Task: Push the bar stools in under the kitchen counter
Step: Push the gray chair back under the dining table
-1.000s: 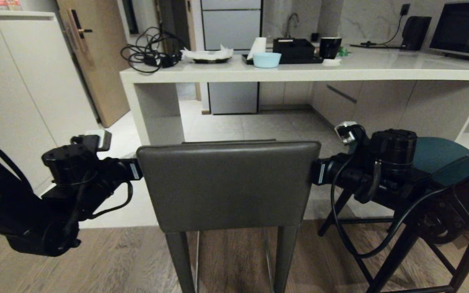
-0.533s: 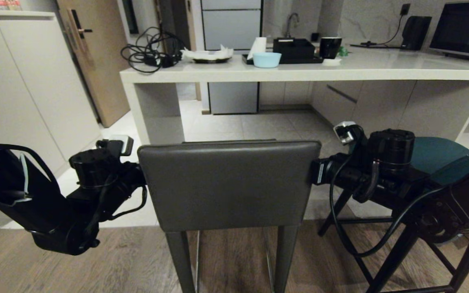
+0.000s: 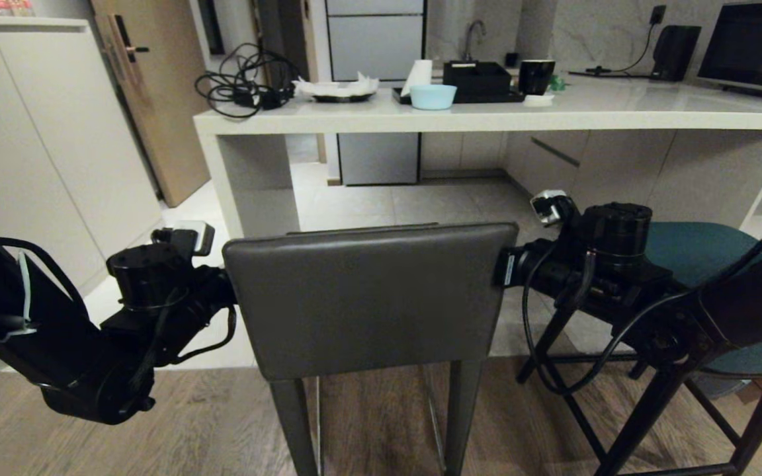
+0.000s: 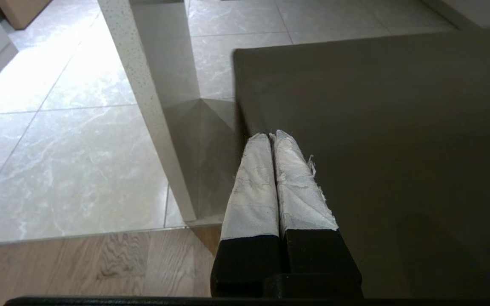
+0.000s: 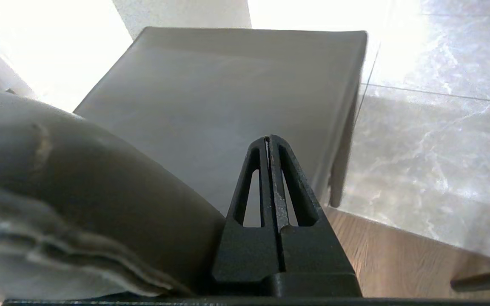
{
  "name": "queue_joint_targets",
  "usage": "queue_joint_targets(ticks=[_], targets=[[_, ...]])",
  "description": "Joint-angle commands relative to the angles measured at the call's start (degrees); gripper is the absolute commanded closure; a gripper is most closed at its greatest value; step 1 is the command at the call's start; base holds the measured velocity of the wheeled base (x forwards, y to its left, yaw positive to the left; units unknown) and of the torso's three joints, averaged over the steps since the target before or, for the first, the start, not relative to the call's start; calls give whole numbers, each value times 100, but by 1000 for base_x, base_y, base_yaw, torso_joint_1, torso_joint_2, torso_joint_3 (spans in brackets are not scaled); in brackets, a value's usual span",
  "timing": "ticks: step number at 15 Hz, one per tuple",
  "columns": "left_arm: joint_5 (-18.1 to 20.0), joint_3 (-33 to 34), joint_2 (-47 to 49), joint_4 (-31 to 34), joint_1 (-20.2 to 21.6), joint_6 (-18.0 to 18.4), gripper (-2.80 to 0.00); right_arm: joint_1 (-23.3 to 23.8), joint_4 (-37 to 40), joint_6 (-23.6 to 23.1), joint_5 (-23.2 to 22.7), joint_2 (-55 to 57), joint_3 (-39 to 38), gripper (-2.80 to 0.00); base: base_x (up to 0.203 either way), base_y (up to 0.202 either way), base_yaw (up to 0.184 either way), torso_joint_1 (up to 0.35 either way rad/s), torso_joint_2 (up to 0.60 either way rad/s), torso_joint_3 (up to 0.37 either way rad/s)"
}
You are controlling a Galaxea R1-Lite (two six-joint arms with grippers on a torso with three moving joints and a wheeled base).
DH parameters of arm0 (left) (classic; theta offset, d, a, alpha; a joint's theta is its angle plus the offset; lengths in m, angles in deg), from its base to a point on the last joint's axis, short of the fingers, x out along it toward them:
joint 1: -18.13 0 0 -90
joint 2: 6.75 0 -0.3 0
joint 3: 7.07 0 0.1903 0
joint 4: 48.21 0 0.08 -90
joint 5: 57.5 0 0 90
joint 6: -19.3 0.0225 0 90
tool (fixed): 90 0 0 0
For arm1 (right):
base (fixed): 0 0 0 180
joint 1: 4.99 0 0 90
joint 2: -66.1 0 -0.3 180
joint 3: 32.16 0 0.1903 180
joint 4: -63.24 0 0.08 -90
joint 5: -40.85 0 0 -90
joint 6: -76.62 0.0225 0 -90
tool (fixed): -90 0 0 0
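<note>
You are looking at the grey stool (image 3: 371, 297) standing in front of the kitchen counter (image 3: 487, 119), its flat back facing you and its seat not yet under the countertop. The counter's white side panel (image 3: 255, 182) is standing just beyond the stool's left corner. The teal stool (image 3: 718, 251) is sitting to the right of the grey one, also out from under the counter.

Your left gripper (image 4: 272, 140) is reaching in past the left edge of the grey stool's back, its taped fingers (image 4: 253, 182) pressed together with nothing between them, their tips lying over the left side of the seat. Your right gripper (image 5: 269, 140) is coming in past the right edge of the back, its black fingers likewise closed on nothing, above the seat beside the backrest. Whether either one is touching the stool, you cannot tell.

On the countertop are lying a tangle of black cables (image 3: 242, 86), a light blue bowl (image 3: 433, 96) and a black mug (image 3: 536, 77).
</note>
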Motion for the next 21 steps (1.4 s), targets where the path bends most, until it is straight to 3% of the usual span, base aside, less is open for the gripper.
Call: queue_joint_targets(ticks=[1,3,7,8,11,13,15,17,19,21], targets=[[16,77,-111,-66,-97,-12,0,-38,-34,-5,-32,138,119,0,0,0,0,0,0,0],[6,87,-75,-66,-98,-20,0,-66,-36,-5,-32,138,131,0,0,0,0,0,0,0],[-436,-69,-87,-56,-24,-29,0,79,-54,19,22,148,47,0,0,0,0,0,0,0],[-455,-12,-156,-50,72,-27,0,116,-54,21,132,147,34,0,0,0,0,0,0,0],[-458,515,-364,-57,874,-29,0,110,-71,21,162,147,25,0,0,0,0,0,0,0],[-286,1033,-767,-57,958,-42,0,110,-71,23,162,174,51,0,0,0,0,0,0,0],[135,1701,-1193,-57,860,-43,0,110,-80,30,162,216,61,0,0,0,0,0,0,0],[332,1993,-1237,-64,493,-83,0,101,-183,30,162,209,27,0,0,0,0,0,0,0],[154,1812,-1138,-66,214,-202,0,92,-194,30,171,200,25,0,0,0,0,0,0,0],[-354,1447,-719,-77,-11,-216,0,50,-194,18,171,217,43,0,0,0,0,0,0,0]])
